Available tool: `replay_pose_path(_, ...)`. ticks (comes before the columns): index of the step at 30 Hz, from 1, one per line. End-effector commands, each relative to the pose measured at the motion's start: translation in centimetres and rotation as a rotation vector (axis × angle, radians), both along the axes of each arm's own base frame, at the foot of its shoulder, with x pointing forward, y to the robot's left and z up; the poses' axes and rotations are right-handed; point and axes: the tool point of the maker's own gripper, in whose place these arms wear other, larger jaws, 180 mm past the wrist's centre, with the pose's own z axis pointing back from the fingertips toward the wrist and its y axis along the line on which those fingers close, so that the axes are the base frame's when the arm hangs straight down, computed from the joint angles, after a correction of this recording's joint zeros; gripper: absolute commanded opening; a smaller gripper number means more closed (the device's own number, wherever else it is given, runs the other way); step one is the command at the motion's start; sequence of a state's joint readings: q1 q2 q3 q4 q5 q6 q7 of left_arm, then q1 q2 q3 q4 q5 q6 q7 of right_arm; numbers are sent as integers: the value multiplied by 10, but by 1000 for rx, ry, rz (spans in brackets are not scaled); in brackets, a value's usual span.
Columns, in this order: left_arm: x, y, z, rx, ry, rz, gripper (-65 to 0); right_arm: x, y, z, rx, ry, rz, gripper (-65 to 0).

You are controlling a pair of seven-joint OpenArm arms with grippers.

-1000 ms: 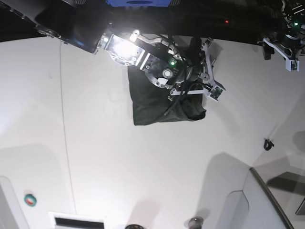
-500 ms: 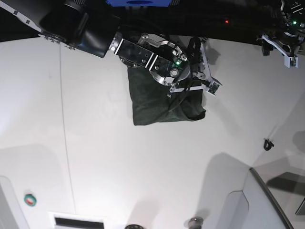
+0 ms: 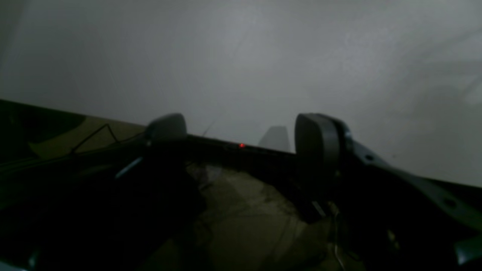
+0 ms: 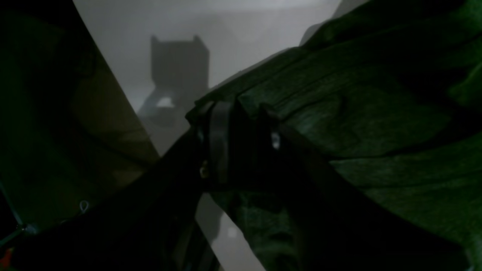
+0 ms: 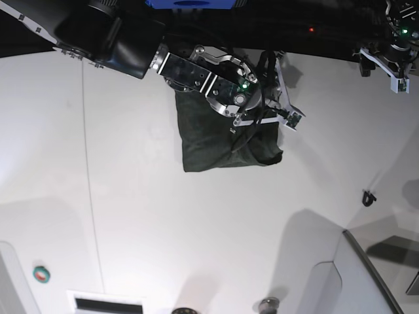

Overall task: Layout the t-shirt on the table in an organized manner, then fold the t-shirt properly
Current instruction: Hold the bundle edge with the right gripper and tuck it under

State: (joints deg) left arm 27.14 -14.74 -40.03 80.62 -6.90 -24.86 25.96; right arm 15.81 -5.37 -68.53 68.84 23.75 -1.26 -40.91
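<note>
The dark green t-shirt (image 5: 209, 140) lies folded into a rough square on the white table (image 5: 196, 229), near its far edge. My right gripper (image 5: 288, 108) is at the shirt's right far corner. In the right wrist view the gripper (image 4: 244, 124) has its fingers close together on a folded edge of the t-shirt (image 4: 357, 113), with the table (image 4: 226, 30) behind. My left gripper (image 5: 393, 62) hangs at the far right, away from the shirt. In the left wrist view it (image 3: 241, 135) is open and empty above the table (image 3: 263, 56).
A thin dark seam (image 5: 88, 163) runs down the table's left part. A green round button (image 5: 41, 275) and a white slotted panel (image 5: 108, 302) sit at the front left. A small black object (image 5: 368, 196) lies at the right. A grey structure (image 5: 366, 275) fills the front right corner.
My right arm has turned and its gripper has lowered slightly at the shirt's corner. The shirt's outline and the left arm look unchanged.
</note>
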Motion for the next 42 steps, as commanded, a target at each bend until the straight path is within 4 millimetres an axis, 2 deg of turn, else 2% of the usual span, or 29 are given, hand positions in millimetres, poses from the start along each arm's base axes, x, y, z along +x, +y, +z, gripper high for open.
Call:
replay_pose_path(1,7,8,11,26,-30,-5,-216,7,9,9,27,-19,3,-536)
replay_pose_path(5,7,8,11,26,-30,-5,-216,5,4,-1,0,-2,0,-542)
replay_pose_path(9,7,8,11,26,-30,-5,-216,2,5,-1,1,5,11,-623)
replay_pose_path(11,7,8,11,26,-30,-5,-216,-4,8,0,11,12,58,-635)
replay_pose_path(18,8,9,11,28,-32,-7,-216,-10,12,1,24,21,102,-635)
replay_pose_path(24,18,9,14,28,-53,-5,-216,-11,14,2,29,21,111,-635)
replay_pose_path(32,19,8,14,28,-54,-7,-216,-39,22,-1,22,15,230,-635)
replay_pose_path(36,19,8,14,28,-54,-7,-216,-40,27,1,29,12,235,-635)
replay_pose_path(39,19,8,14,28,-54,-7,-216,-36,31,5,55,-3,230,-618)
replay_pose_path(41,19,8,14,28,-54,-7,-216,-35,31,5,58,-6,229,-554)
replay_pose_path(42,19,8,14,28,-54,-7,-216,-35,32,7,62,-7,231,-500)
